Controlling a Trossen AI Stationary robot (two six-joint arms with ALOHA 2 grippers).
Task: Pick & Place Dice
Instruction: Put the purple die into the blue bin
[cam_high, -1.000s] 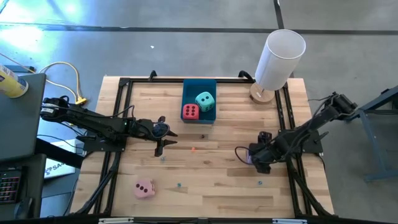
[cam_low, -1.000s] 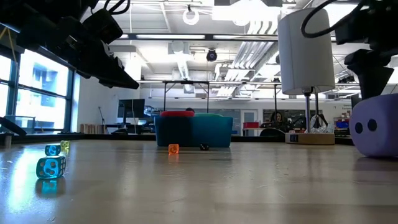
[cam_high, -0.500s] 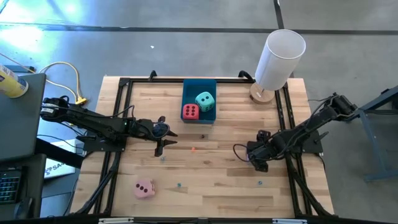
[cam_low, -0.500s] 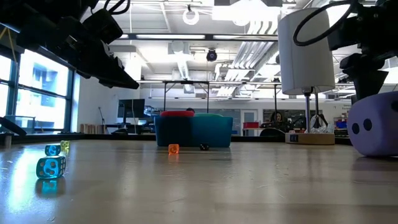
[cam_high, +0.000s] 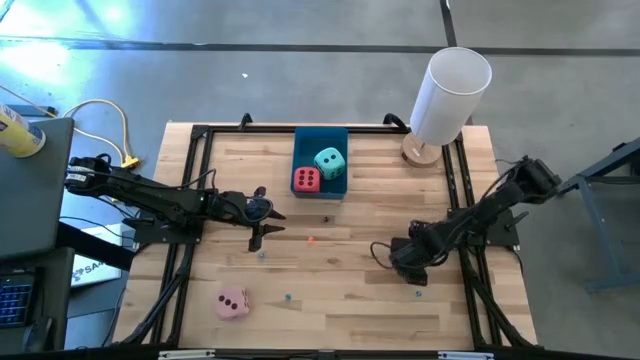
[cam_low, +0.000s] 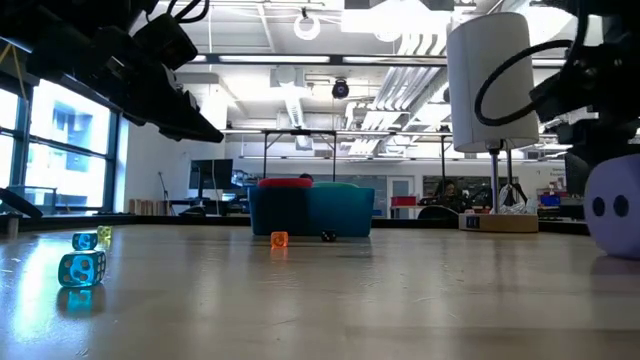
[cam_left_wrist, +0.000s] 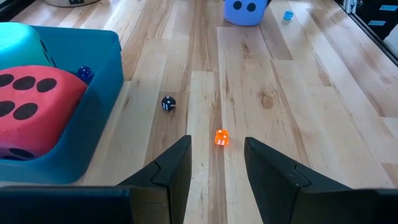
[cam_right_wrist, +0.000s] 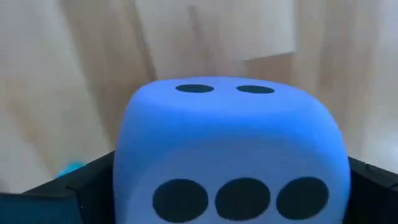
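Observation:
My right gripper (cam_high: 405, 263) is right of the table's middle, open around the lilac purple die (cam_right_wrist: 230, 143), which the gripper hides in the high view. The low view shows that die (cam_low: 615, 205) at its right edge. The red die (cam_high: 306, 179) and the teal die (cam_high: 329, 160) lie in the blue tray (cam_high: 320, 137) at the far middle. Near the left front corner the light pink die (cam_high: 232, 303) rests on the table. My left gripper (cam_high: 262, 232) hangs open left of centre, over bare wood; its fingers (cam_left_wrist: 177, 165) frame a tiny orange die (cam_left_wrist: 221, 137). My right gripper has the purple die between its two open fingers (cam_right_wrist: 93, 183), one on each side. The two-pip face is turned away from the wrist and the three-pip face toward it. The fingers come from above, almost straight down. Whether the die is clear of the table I cannot tell.
A tall white cylinder (cam_high: 450, 85) stands on a round wooden base at the far right corner. Tiny dice lie scattered on the wood: a dark one (cam_left_wrist: 168, 103), blue ones (cam_low: 82, 268) near the front left. A black frame (cam_high: 200, 135) borders the table.
My right gripper has come down open over the purple die. In the low view the die has moved closer and now sits partly past the picture's right edge. The left arm has kept still.

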